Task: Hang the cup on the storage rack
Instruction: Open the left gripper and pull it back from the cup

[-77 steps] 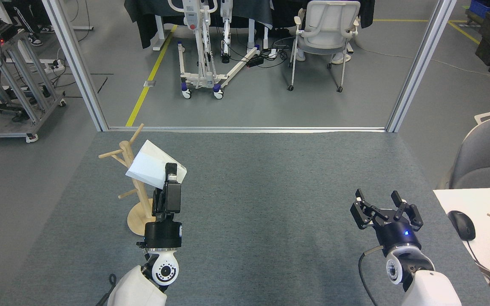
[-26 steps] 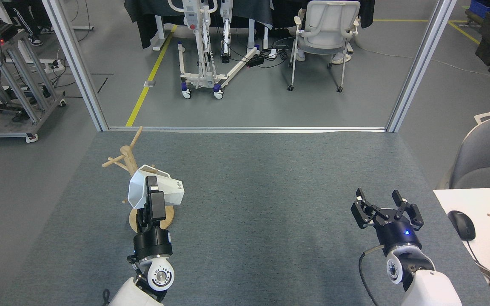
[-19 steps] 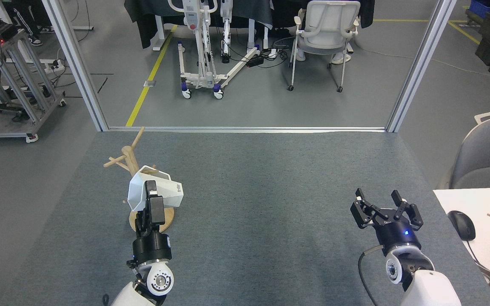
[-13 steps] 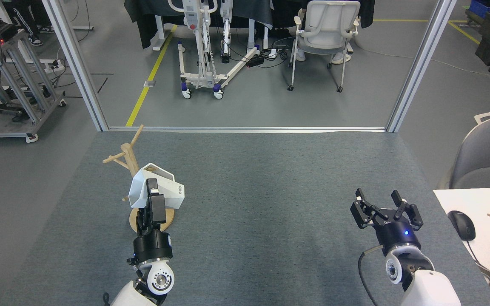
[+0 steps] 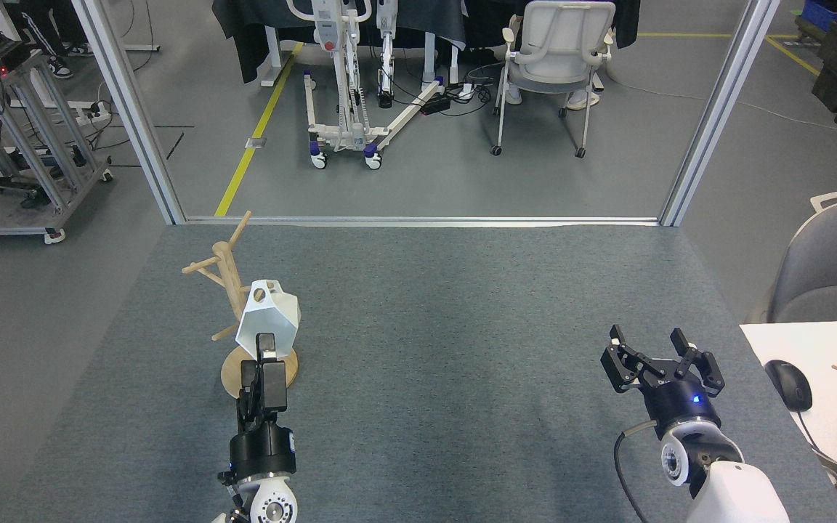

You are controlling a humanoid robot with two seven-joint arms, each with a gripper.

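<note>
The white faceted cup (image 5: pixel 268 321) hangs mouth-down on the right side of the wooden storage rack (image 5: pixel 228 276), its handle loop over a peg near the post. The rack's round base (image 5: pixel 232 375) sits on the grey carpet at the left. My left gripper (image 5: pixel 261 357) is just below the cup on the near side. Its fingers are apart and hold nothing, and one fingertip (image 5: pixel 266 340) overlaps the cup's lower rim in the view. My right gripper (image 5: pixel 662 350) is open and empty, far off at the lower right.
The grey carpeted table (image 5: pixel 447 349) reaches a metal frame (image 5: pixel 418 219) at its far edge. A white desk (image 5: pixel 825 378) with a mouse and keyboard sits at the right, with a grey chair (image 5: pixel 833 261) beyond it. Trolleys and a white chair stand on the floor beyond the frame.
The cup has left my left gripper and swung mouth-down to hang from a rack peg. The left gripper has drawn back towards me and lower. The right arm has barely moved.
</note>
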